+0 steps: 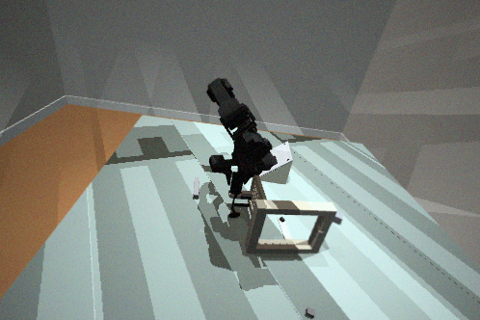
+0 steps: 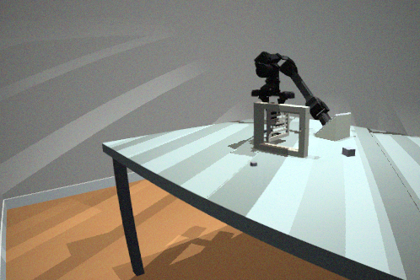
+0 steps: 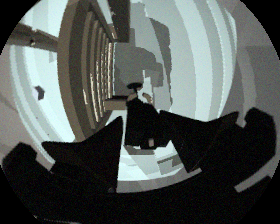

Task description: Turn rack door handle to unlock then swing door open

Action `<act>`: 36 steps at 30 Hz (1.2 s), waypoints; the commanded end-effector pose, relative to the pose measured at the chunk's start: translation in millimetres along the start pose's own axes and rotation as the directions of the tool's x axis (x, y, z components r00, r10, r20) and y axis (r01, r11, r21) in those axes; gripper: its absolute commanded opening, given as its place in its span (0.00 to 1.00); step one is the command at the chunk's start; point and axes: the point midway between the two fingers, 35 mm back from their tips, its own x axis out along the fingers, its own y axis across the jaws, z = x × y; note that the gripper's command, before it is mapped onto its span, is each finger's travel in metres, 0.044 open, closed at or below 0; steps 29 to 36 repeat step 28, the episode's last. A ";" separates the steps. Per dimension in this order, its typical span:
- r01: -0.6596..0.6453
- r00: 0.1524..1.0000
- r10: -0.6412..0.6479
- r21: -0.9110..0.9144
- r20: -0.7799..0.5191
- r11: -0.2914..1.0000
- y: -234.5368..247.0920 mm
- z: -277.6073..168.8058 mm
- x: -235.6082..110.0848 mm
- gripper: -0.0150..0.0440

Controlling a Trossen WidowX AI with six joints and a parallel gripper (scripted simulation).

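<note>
The rack frame (image 1: 293, 207) (image 2: 259, 131) stands upright on the table. Its slatted door (image 1: 258, 187) (image 2: 279, 137) (image 3: 70, 75) is swung out behind it, looking roughly square to the frame. The dark handle shows its round end (image 1: 233, 215) (image 3: 134, 86) beyond the fingertips, beside the door's outer side. My gripper (image 1: 234, 191) (image 3: 140, 116) points down at the handle, with its fingers apart on either side of it. Contact with the handle cannot be told. The handle's upper part is mostly hidden by the gripper; in the exterior view the fingertips are behind the frame.
A pale wedge-shaped block (image 1: 280, 171) (image 2: 340, 127) stands close to the arm and frame. A dark box (image 1: 338, 218) (image 2: 348, 152) (image 3: 39, 92) lies beyond the frame. A small grey block (image 1: 309, 312) (image 2: 253, 164) is in front. A pale bar (image 1: 196, 188) is left of the gripper.
</note>
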 end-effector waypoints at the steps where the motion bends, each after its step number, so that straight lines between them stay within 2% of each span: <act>1: -0.002 1.000 0.002 -0.003 0.007 1.000 0.0 0.7 -1.9 0.75; 28: 0.011 0.991 -0.001 -0.081 0.131 0.997 0.2 -2.5 -55.2 0.75; 36: 0.011 0.991 -0.001 -0.081 0.131 0.997 0.2 -2.5 -55.2 0.75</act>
